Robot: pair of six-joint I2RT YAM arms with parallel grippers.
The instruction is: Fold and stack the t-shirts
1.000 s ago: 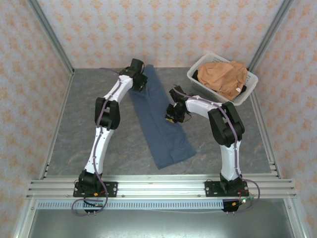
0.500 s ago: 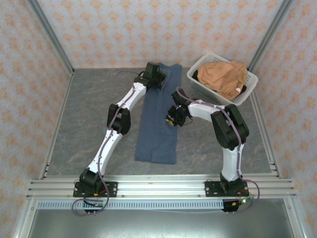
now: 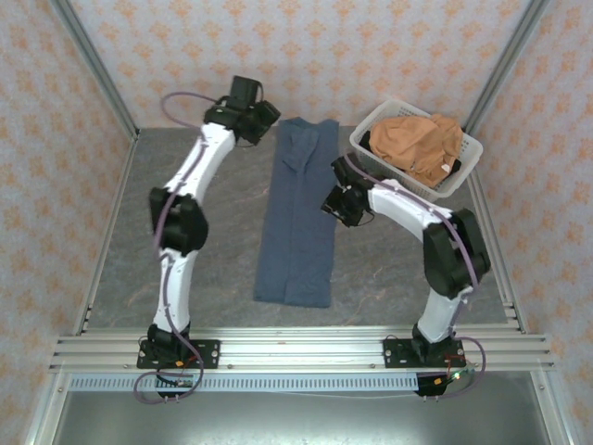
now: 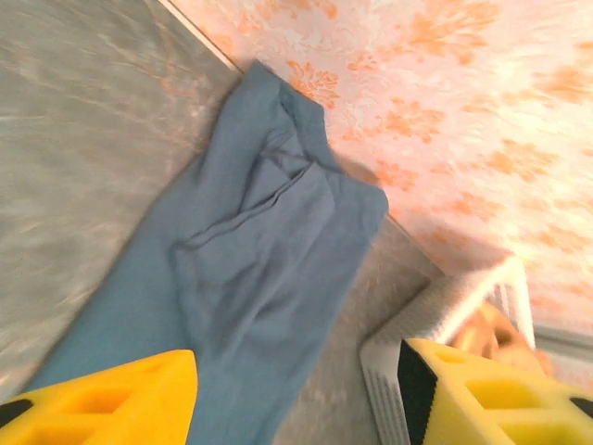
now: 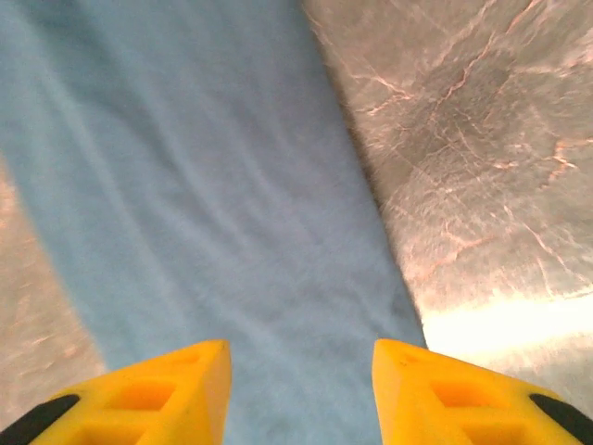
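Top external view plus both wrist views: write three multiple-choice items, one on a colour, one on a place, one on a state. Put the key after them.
1. The laid-out shirt on the table is:
A. slate-blue
B. white
C. green

2. The orange-tan shirt lies:
A. flat on the table
B. in the white basket
C. on top of the laid-out shirt

3. The right claw is:
A. shut on cloth
B. shut on nothing
C. open and empty

Key:
1 A, the cloth reads slate-blue in all three views.
2 B, it is heaped inside the lattice walls at the far right.
3 C, the right wrist view shows it spread apart, with only cloth lying below.
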